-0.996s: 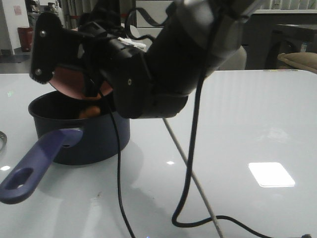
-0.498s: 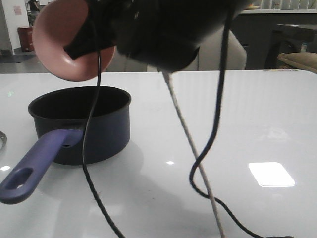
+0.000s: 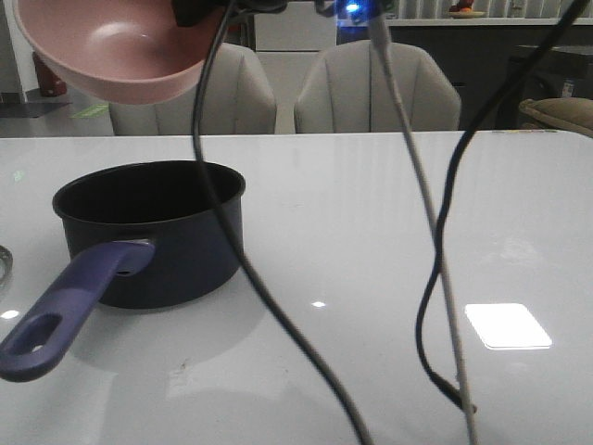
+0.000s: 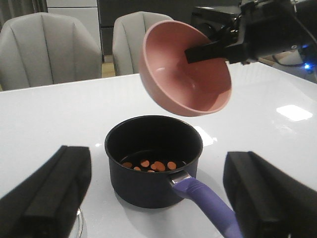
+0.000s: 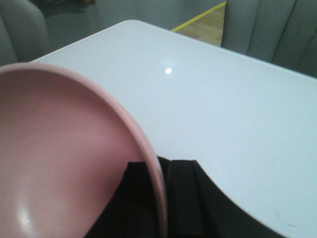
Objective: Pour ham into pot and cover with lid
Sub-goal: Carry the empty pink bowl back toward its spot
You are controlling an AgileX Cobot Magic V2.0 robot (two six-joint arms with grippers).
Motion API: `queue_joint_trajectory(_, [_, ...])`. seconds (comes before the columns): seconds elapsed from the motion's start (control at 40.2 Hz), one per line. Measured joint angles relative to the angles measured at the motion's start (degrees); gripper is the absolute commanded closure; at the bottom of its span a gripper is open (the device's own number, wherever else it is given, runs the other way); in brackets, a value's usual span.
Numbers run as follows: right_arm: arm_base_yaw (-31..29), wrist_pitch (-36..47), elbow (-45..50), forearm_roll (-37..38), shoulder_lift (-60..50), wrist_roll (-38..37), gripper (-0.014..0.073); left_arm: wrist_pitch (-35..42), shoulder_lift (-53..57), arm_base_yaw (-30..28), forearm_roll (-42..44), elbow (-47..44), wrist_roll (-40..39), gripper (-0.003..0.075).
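Clamped on the rim of a pink bowl (image 4: 185,74), the right claw (image 4: 210,48) holds it in the air above the pot (image 4: 153,161), one finger inside the bowl and the other outside, as the right wrist view shows with the rim (image 5: 148,153) passing between the two dark pads. From the left wrist view the bowl is tilted, its open side turned partly sideways and its inside bare. In the front view the bowl (image 3: 116,46) hangs near the upper corner, above and slightly to the left of the pot (image 3: 153,236), apart from it. The ham (image 4: 151,164) lies on the black bottom of the pot as several small orange-pink chunks gathered toward the side where the handle joins. The pot stands upright on the white surface (image 3: 398,232), its purplish-blue handle (image 3: 69,311) reaching toward the robot and to its left, with the hole at its end visible. The left claw (image 4: 158,198) hangs low in front of the pot with its two black fingers (image 4: 49,193) spread wide, one on either side of the pot in that view, gripping nothing. Black cables (image 3: 278,315) and a grey one (image 3: 435,260) hang down across the front view and trail onto the surface. At the left edge of the front view a small arc of metal rim (image 3: 5,261) shows, too little to identify. Two pale chairs (image 3: 375,88) stand behind the surface.
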State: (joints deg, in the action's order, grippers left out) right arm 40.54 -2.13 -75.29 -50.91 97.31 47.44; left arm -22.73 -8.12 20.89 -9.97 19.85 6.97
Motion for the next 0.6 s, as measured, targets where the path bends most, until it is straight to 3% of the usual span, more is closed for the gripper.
queue_joint_trajectory(0.174, [-6.54,-15.49,0.00,2.75,-3.09,-0.38,0.0457,0.00,0.00,0.00,0.00,0.00,0.00,0.0137])
queue_joint_trajectory(0.299, [-11.05,-22.68,0.00,8.65,-4.68,-4.21,0.0457,0.00,0.00,0.00,0.00,0.00,0.00,0.0138])
queue_joint_trajectory(0.598, [-19.55,-36.69,0.00,36.38,-5.99,-30.55,0.0457,0.00,0.00,0.00,0.00,0.00,0.00,0.0138])
